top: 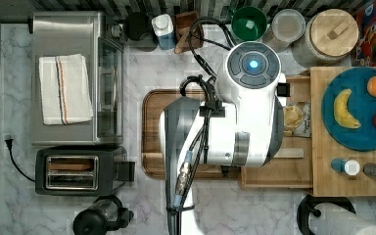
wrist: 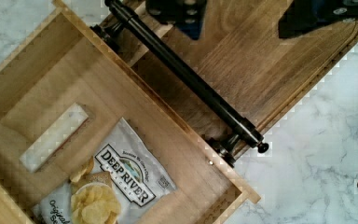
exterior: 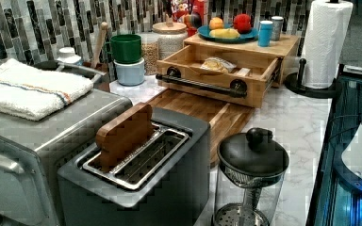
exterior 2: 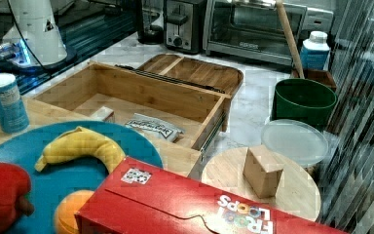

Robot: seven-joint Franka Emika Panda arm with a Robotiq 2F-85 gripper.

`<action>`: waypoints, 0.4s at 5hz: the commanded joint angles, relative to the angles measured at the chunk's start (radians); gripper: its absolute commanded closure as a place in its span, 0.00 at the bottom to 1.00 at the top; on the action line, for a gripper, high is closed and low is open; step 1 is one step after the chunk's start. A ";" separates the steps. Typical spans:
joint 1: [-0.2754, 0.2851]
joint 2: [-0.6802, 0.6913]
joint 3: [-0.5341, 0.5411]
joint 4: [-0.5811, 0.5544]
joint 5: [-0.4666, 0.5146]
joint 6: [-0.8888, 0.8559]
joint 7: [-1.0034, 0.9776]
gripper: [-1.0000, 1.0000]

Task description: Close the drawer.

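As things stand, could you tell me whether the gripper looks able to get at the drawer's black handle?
Probably yes. In the wrist view the gripper hangs above the cutting board just outside the open drawer, and nothing lies between it and the handle.

Top view overhead, side views opposed, sharing drawer, wrist view close

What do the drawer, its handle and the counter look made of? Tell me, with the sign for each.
Drawer: light, matte wood, judging by its visible grain.
Handle: probably metal; a round black bar with a soft sheen.
Counter: marble or a marble-look surface, white with grey veins; which one cannot be told.
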 commanded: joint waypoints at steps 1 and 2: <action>-0.003 0.001 0.002 0.000 -0.002 0.001 -0.004 1.00; -0.009 0.001 0.008 0.000 -0.002 0.001 -0.004 1.00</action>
